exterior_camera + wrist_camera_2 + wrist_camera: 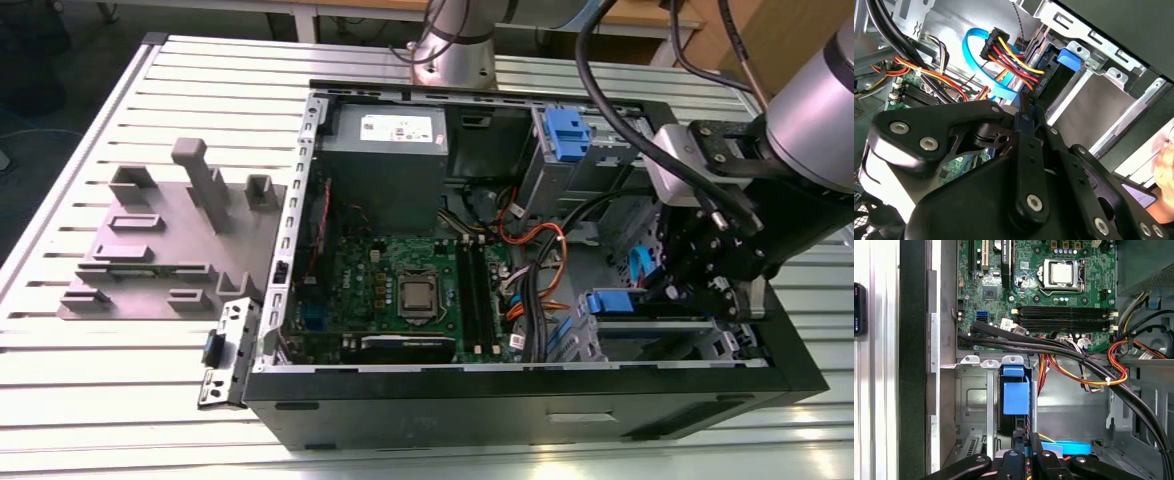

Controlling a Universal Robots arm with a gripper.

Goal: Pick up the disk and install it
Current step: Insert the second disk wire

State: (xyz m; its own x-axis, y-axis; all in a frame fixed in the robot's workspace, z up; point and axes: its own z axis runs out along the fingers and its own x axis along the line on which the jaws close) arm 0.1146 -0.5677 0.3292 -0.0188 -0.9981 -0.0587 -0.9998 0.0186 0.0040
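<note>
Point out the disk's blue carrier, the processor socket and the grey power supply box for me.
disk (1016, 397): first wrist view, on its blue carrier's front face in the bay.
processor socket (418, 294): exterior view, on the silver chip at its centre.
power supply box (387, 150): exterior view, on its grey top, below the white sticker.

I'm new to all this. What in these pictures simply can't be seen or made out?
1. Disk, first wrist view: it shows edge-on in the drive bay, and the bay's walls hide its flat faces.
2. Exterior view: the hand covers most of the disk, so how deep it sits is unclear.
3. Power supply sticker, exterior view: the print is too small.
</note>
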